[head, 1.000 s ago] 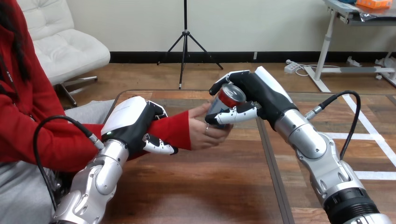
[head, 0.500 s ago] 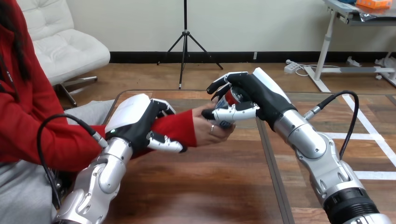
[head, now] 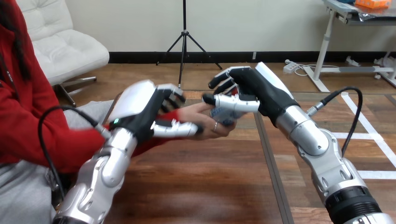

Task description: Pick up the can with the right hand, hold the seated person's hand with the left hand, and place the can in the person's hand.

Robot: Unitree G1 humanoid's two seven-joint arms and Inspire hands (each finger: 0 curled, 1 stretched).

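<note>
Can (head: 220,115): lies in the cupped person's hand (head: 205,125), above the desk (head: 210,186) and toward its far side, mostly hidden, with just a pale patch of its side showing between that hand and the robot thumb above it. Right hand (head: 254,91): is at the can, reaching in from the right on its silver forearm; fingers (head: 223,78) bent around the can, which is still between them and the thumb; thumb (head: 229,101) lying across the front of the can's side, touching it or not cannot be told. Left hand (head: 147,112): moves open and empty by the person's wrist (head: 172,115) without holding it, with its fingers above the wrist and its thumb running along underneath toward the heel of the person's hand
</note>
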